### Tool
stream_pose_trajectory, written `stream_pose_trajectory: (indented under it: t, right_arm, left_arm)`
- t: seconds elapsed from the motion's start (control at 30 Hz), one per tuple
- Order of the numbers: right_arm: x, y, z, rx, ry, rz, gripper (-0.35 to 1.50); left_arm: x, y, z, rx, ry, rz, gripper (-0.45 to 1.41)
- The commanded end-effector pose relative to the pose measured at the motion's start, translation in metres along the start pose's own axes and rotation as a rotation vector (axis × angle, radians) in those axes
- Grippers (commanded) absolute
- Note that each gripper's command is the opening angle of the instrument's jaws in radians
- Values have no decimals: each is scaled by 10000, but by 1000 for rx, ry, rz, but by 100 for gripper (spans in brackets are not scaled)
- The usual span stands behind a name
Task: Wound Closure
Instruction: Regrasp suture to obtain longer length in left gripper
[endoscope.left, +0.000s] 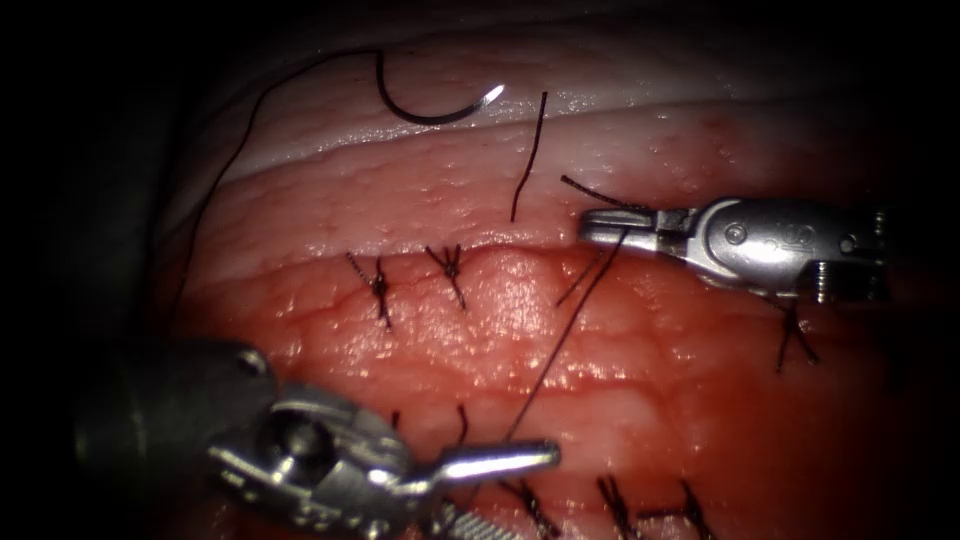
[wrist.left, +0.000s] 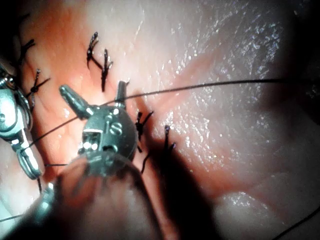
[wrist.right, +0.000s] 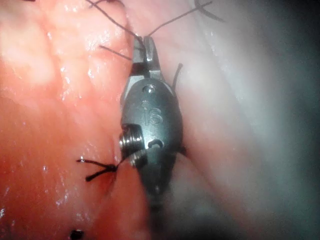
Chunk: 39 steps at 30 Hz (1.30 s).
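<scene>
Needle (endoscope.left: 437, 108) far from end effectors

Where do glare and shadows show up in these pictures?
Endoscope view: dark edges, glare on the free needle lying on the tissue, not in it. Left wrist view: open, empty left tool casts a shadow. Right wrist view: wet tissue glints beside the right tool, shut on thread.

The right end effector (wrist.right: 145, 47) lies on the tissue (wrist.right: 50, 125), jaws closed on thread (wrist.right: 115, 22) at their tip. A knotted stitch (wrist.right: 100, 169) sits just beside its wrist.
</scene>
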Motion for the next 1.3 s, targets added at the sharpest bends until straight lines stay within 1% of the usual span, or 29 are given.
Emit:
stream_pose_trajectory:
  t: [0.03, 0.07, 0.17, 0.3, 0.47, 0.57, 0.67, 0.77, 0.8, 0.83, 0.87, 0.9, 0.97, 1.13, 1.23, 1.3]
  right_arm:
    - [-3, 0, 9, 2, 1, 0, -35]
    - [-3, 0, 9, 2, 1, 0, -35]
    - [-3, 0, 9, 2, 1, 0, -35]
    - [-3, 0, 9, 3, 2, 0, -35]
    - [-2, -1, 9, 3, 2, 0, -35]
    - [-2, -1, 9, 3, 2, 1, -35]
    - [-1, -1, 9, 3, 2, 1, -35]
    - [-1, -1, 10, 3, 2, 1, -35]
    - [-1, -1, 9, 3, 2, 1, -35]
    - [-1, -1, 9, 3, 2, 1, -35]
    - [-1, -2, 9, 4, 2, 1, -35]
    - [-1, -2, 9, 4, 2, 1, -35]
    - [-1, -3, 9, 4, 3, 1, -35]
    - [0, -4, 8, 5, 3, 7, -35]
    - [0, -5, 8, 7, 3, 13, -35]
    - [1, -7, 7, 9, 4, 12, -35]
  left_arm:
    - [-4, 1, 5, 0, -3, 1, 46]
    - [-3, 2, 3, 0, -7, 1, 51]
    - [-3, 3, -3, -2, -9, 2, 52]
    - [-2, 5, -11, -3, -20, 3, 61]
    - [-2, 8, -20, -6, -25, 4, 59]
    - [-2, 9, -22, -7, -24, 5, 44]
    - [-1, 10, -21, -7, -25, 6, 17]
    - [-1, 10, -21, -7, -26, 6, 12]
    - [-1, 11, -21, -7, -26, 7, 4]
    - [-1, 11, -21, -7, -27, 7, 0]
    - [-1, 12, -20, -10, -28, 7, -8]
    - [-1, 12, -20, -10, -28, 8, -42]
    - [-1, 13, -20, -13, -29, 9, -45]
    - [-3, 11, -22, -72, -33, 18, -45]
    - [-5, 3, -27, -73, -26, 22, -45]
    - [-6, -5, -32, -51, -17, 15, -45]
